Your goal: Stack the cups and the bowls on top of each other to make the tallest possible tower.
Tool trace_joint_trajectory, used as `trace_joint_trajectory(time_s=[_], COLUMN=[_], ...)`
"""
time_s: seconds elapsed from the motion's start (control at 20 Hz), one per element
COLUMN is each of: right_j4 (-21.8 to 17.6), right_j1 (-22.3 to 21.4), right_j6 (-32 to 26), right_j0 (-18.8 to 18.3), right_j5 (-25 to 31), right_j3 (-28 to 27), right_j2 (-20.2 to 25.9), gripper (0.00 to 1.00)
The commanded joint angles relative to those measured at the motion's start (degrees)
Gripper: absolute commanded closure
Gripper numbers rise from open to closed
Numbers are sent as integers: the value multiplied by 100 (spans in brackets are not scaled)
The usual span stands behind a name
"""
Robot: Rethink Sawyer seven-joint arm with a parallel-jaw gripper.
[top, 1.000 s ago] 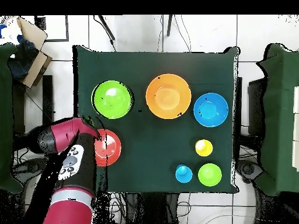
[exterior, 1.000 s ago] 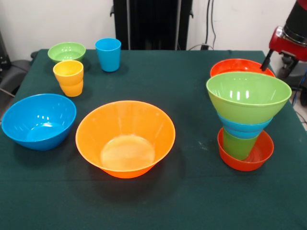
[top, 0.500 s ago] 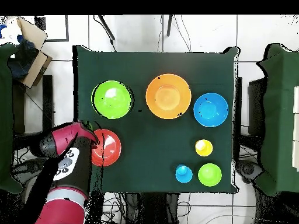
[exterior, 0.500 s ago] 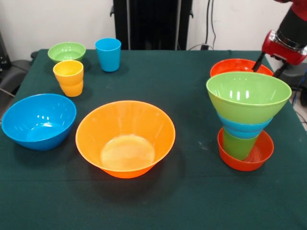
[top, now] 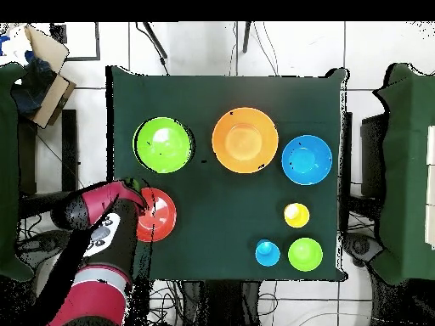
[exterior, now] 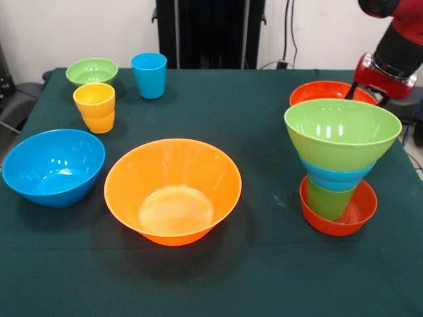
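The tower stands at the right in the front view: a small red-orange bowl (exterior: 349, 218) lowest, then a green cup (exterior: 327, 200), a blue bowl (exterior: 336, 177) and a large green bowl (exterior: 342, 135) (top: 163, 144). Just behind it sits a wide red bowl (exterior: 324, 91) (top: 157, 215). My gripper (exterior: 369, 94) (top: 136, 185) hangs open at that red bowl's rim, holding nothing. Loose on the table are a large orange bowl (exterior: 173, 191), a blue bowl (exterior: 53, 166), a yellow-orange cup (exterior: 94, 107), a blue cup (exterior: 149, 74) and a small green bowl (exterior: 92, 71).
A dark green cloth covers the table (exterior: 264, 132). The red arm (top: 98, 246) reaches in over the table's edge beside the red bowl. Cardboard boxes (top: 38, 72) lie off the table in the overhead view.
The arm's wrist has shifted toward the red bowl's rim, so the gripper now sits closer over it. No bowl or cup has moved.
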Motion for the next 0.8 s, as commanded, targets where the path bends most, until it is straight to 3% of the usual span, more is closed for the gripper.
trace_joint_trajectory(time_s=[0.05,0.8], right_j4=[-102,16], right_j1=[219,17], right_j6=[363,239], right_j0=[-27,-114], right_j5=[-543,-505], right_j3=[-47,216], right_j2=[376,591], gripper=[0,0])
